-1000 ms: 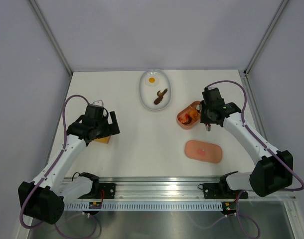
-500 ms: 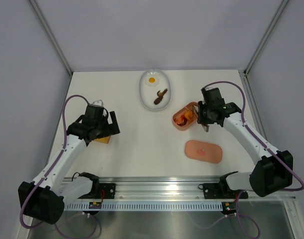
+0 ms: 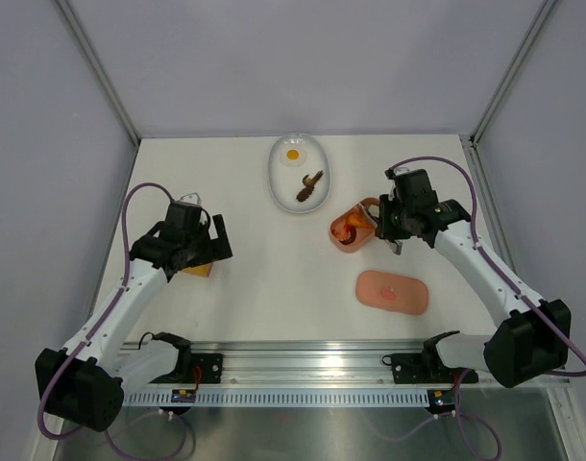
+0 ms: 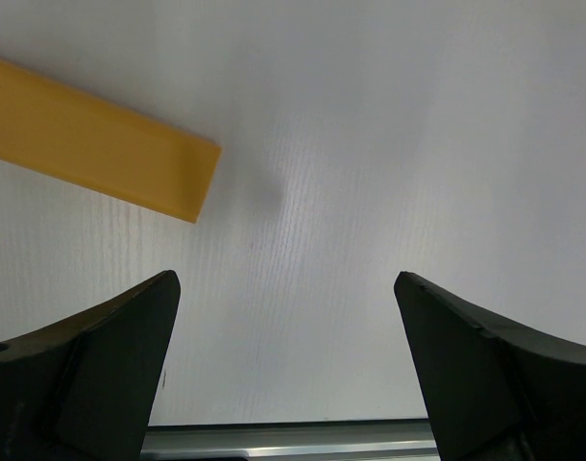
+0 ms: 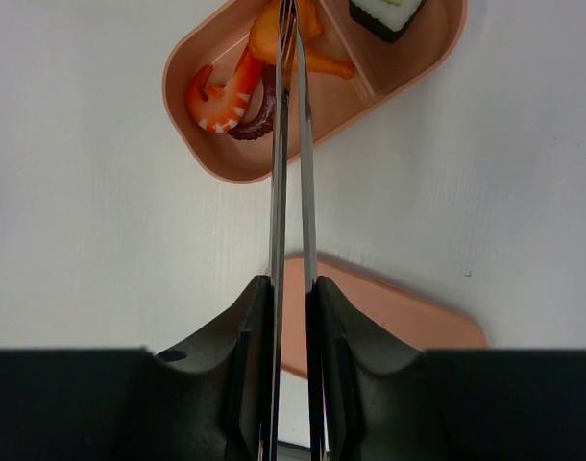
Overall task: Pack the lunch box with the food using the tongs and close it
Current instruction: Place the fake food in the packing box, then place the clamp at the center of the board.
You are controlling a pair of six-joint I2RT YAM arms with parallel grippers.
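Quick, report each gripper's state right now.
Left gripper: open, holding nothing.
Right gripper: shut on the tongs.

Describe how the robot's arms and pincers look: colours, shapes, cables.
The left arm and right arm have white tubular links with black joints and bases. A purple cable loops along each. The left pincer and right pincer have dark, wedge-shaped fingers.
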